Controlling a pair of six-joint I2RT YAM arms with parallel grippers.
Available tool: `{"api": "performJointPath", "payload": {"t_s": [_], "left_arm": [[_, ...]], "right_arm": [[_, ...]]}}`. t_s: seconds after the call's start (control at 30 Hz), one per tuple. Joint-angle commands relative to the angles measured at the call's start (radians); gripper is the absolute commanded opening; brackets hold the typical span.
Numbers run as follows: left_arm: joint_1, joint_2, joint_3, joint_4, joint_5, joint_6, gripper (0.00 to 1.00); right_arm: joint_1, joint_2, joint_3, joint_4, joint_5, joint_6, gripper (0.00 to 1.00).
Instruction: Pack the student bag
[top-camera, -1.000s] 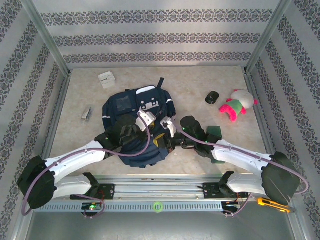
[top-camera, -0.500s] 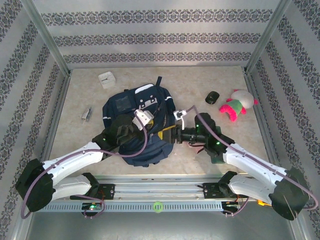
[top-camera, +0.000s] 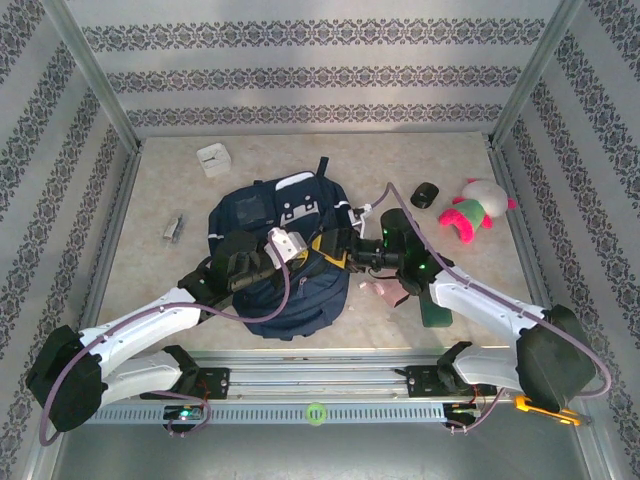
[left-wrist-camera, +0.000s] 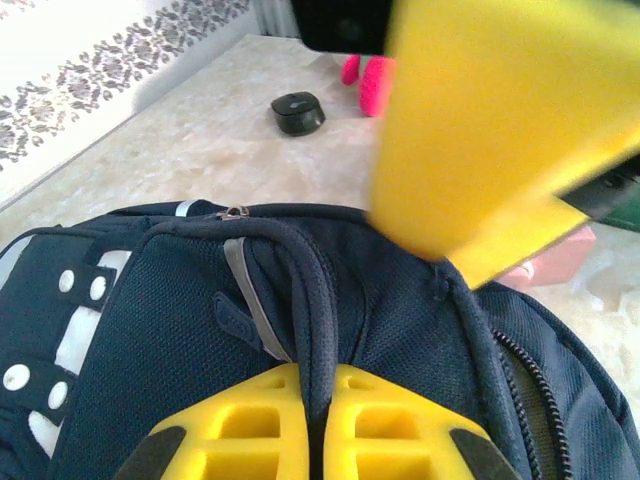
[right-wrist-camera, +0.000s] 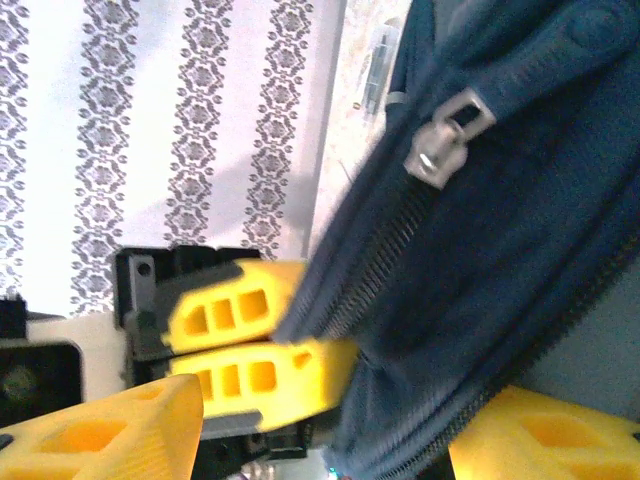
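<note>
Student bag lies flat mid-way across the table, between both arms. Left gripper is clenched on a fold of the navy fabric near the zip. Right gripper is released, fingers spread wide either side of the zipper edge, close to the left one.

The backpack is matt navy woven cloth with a fine mesh grain; its zip pull is dull grey metal. The fingers of the left gripper are matt yellow moulded plastic. The table looks smooth and marbled. At right, the mouse is glossy black plastic and the toy is fuzzy plush.
</note>
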Motion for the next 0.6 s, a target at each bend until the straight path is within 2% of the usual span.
{"api": "performJointPath", "payload": {"t_s": [0.0,0.1,0.17,0.23,0.3,0.33,0.4,0.47,0.57], "left_arm": [[0.005,-0.019,0.046,0.059,0.123,0.090,0.00],[0.013,-0.017,0.060,0.019,0.113,0.144,0.00],[0.034,-0.011,0.070,0.013,0.083,0.146,0.00],[0.046,-0.006,0.082,0.010,0.013,0.125,0.05],[0.048,-0.005,0.101,-0.023,-0.080,0.091,0.11],[0.049,-0.012,0.127,-0.077,-0.139,0.055,0.18],[0.049,-0.048,0.183,-0.225,-0.221,-0.044,0.33],[0.049,-0.111,0.217,-0.360,-0.276,-0.203,0.45],[0.049,-0.219,0.235,-0.537,-0.281,-0.416,0.47]], "right_arm": [[0.012,0.031,0.025,0.075,0.018,0.089,0.59],[0.022,0.044,-0.002,0.097,0.092,0.137,0.42],[0.035,0.035,-0.029,0.126,0.169,0.171,0.20],[0.044,0.023,-0.060,0.163,0.251,0.200,0.02],[0.064,0.009,-0.075,0.188,0.330,0.204,0.00],[0.075,0.005,-0.070,0.196,0.365,0.198,0.00],[0.093,0.006,-0.054,0.195,0.411,0.187,0.00],[0.112,0.014,-0.036,0.202,0.450,0.181,0.00],[0.131,0.035,-0.012,0.215,0.478,0.175,0.00]]}}
